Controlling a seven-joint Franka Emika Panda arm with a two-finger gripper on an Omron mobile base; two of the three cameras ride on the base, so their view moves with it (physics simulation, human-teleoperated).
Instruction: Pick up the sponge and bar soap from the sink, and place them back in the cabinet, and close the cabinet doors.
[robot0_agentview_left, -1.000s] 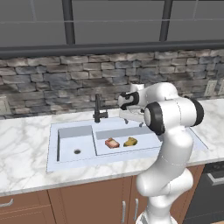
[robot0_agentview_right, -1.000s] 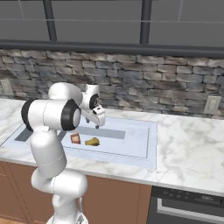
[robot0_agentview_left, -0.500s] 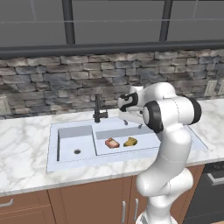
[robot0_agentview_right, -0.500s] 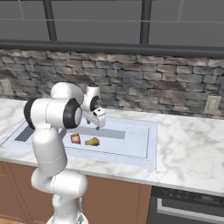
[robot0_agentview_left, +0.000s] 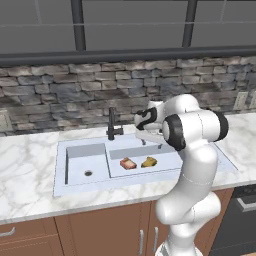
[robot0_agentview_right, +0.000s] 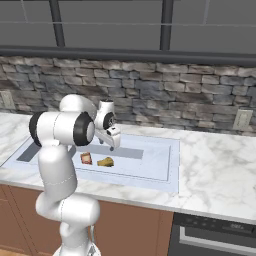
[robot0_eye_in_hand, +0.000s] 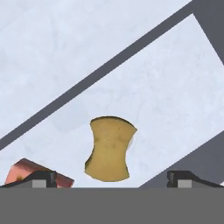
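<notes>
Hovering above the sink (robot0_agentview_left: 75, 185), the gripper (robot0_eye_in_hand: 113, 178) has its fingers spread apart, holding nothing. The sponge (robot0_eye_in_hand: 109, 148) lies on the basin floor below, the bar soap (robot0_eye_in_hand: 26, 171) just beside it. No readable markings appear on either item.

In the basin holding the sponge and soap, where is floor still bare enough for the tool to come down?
Bare floor lies right of the sponge, toward the sink basin's right wall, and behind both blocks. It is crowded between sponge and bar soap, which lie close together. The open tool hovers above them.
</notes>
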